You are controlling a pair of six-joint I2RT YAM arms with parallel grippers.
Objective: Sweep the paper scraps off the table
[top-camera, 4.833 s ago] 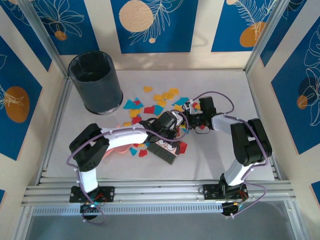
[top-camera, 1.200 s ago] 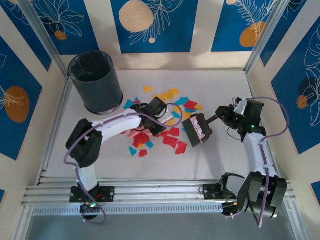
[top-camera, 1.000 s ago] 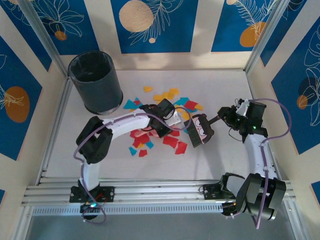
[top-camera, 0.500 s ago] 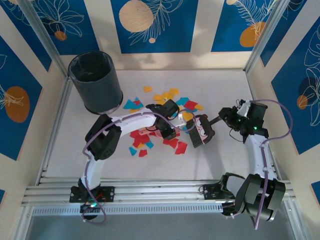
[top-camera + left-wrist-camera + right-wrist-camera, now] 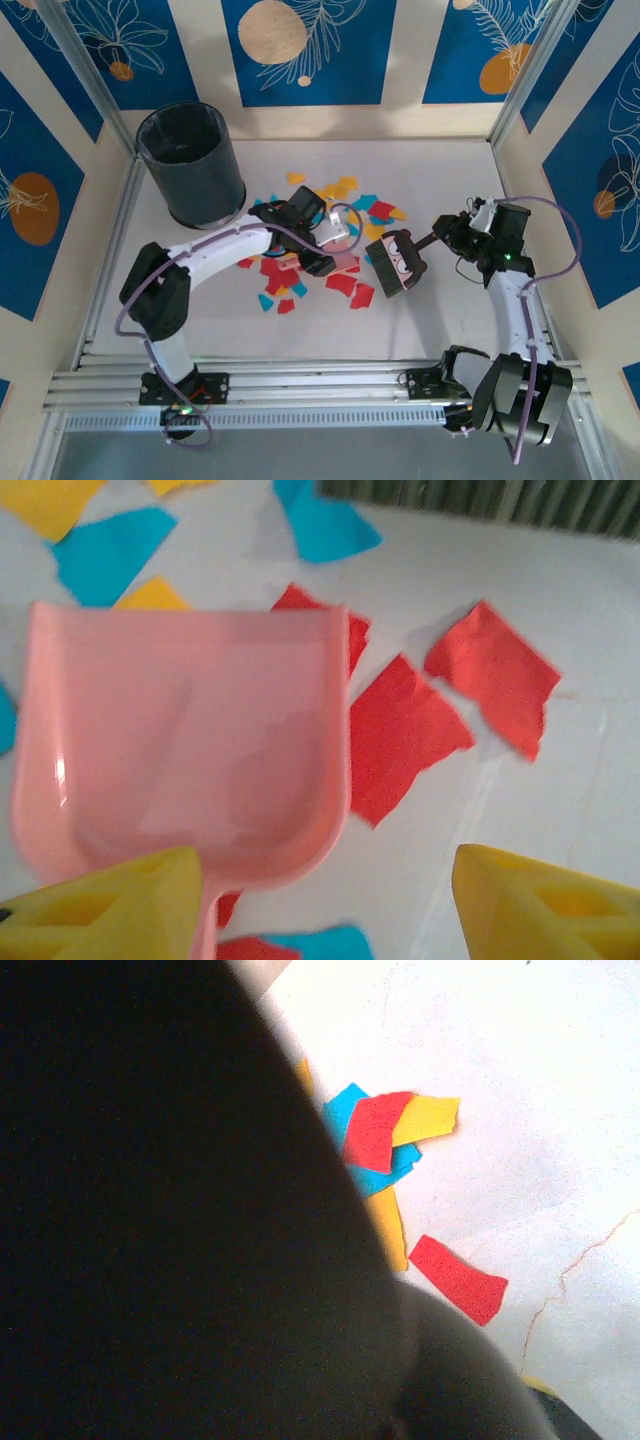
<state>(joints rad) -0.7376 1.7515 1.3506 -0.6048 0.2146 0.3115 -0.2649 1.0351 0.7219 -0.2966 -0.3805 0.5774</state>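
My left pincer point(image 5: 325, 905) gapes empty behind the dustpan point(image 5: 190, 740), which lies among the paper scraps point(image 5: 400, 735). My right pincer point(image 5: 447, 232) clamps the brush point(image 5: 396, 264) near it. Next, I reckon: sweep scraps into the dustpan.

Dark bin point(image 5: 190, 165) stands far left; pink dustpan point(image 5: 185, 745) sits near a cartoon-faced brush point(image 5: 397, 262).

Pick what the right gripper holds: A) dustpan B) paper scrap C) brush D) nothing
C: the right gripper is shut on the handle of the brush.
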